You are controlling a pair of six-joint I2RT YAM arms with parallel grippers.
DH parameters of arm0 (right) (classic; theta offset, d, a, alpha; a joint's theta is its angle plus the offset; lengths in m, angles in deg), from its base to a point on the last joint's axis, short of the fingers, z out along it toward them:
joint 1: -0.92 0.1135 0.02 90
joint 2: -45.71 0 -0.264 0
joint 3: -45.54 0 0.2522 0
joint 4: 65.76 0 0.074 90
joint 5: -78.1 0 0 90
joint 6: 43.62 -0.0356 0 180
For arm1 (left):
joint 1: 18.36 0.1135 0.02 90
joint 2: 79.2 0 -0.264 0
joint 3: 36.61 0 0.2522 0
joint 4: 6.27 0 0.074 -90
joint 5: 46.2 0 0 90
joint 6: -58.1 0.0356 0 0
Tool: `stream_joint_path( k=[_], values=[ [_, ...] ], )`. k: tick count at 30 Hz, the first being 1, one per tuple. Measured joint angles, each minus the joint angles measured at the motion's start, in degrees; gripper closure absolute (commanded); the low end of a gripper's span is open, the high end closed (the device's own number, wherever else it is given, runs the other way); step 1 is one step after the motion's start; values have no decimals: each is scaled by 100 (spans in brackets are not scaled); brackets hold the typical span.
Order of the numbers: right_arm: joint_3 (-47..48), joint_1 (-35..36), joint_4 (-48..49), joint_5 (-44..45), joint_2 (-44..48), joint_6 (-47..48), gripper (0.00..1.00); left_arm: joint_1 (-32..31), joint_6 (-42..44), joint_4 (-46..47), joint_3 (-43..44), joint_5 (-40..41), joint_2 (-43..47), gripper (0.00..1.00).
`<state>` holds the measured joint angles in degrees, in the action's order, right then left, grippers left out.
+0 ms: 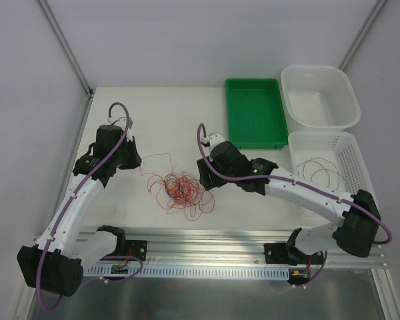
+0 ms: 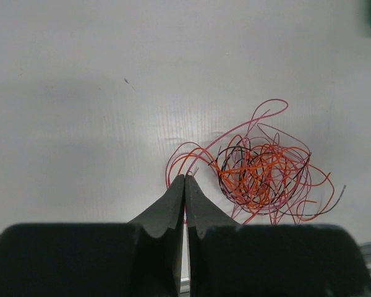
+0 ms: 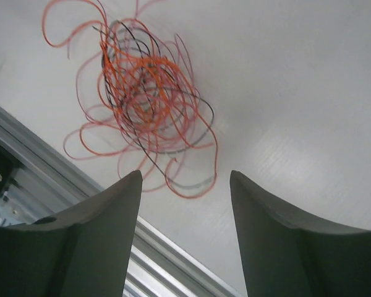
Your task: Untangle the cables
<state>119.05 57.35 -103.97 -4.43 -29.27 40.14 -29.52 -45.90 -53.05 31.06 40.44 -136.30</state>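
White tabletop (image 1: 160, 127) fills the middle of the top view, and the cables (image 1: 181, 189) are seen heaped on it in one red, orange and black knot, just below centre. A few thin loops (image 1: 318, 172) are laid in the lattice basket (image 1: 357, 167) at middle right, so a small part seems done; most is judged left. The left gripper (image 2: 185, 180) is pressed together beside a red strand, though a pinch cannot be confirmed. The right gripper (image 3: 185, 185) is held apart above the knot.
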Motion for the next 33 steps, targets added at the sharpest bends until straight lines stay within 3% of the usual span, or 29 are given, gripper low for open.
stream_joint_path(
  k=[13,15,18,19,22,27,33],
  values=[
    [1143,122,931,-385,-2785,31,38,2,-2,22,-125,57,13,100],
    [1161,127,953,-437,-3086,31,44,2,-2,24,-125,94,13,100],
    [1161,127,988,-494,-3359,37,64,2,-2,24,-125,116,13,100],
    [1161,127,984,-492,-3403,44,78,2,-2,22,-127,131,15,100],
    [1165,116,981,-420,-3383,98,99,2,-2,20,-136,269,52,100],
    [1165,68,616,-48,-2765,297,99,2,9,13,-138,772,205,100],
    [1193,24,146,699,-400,638,99,90,11,-37,-138,1480,313,100]
  ],
)
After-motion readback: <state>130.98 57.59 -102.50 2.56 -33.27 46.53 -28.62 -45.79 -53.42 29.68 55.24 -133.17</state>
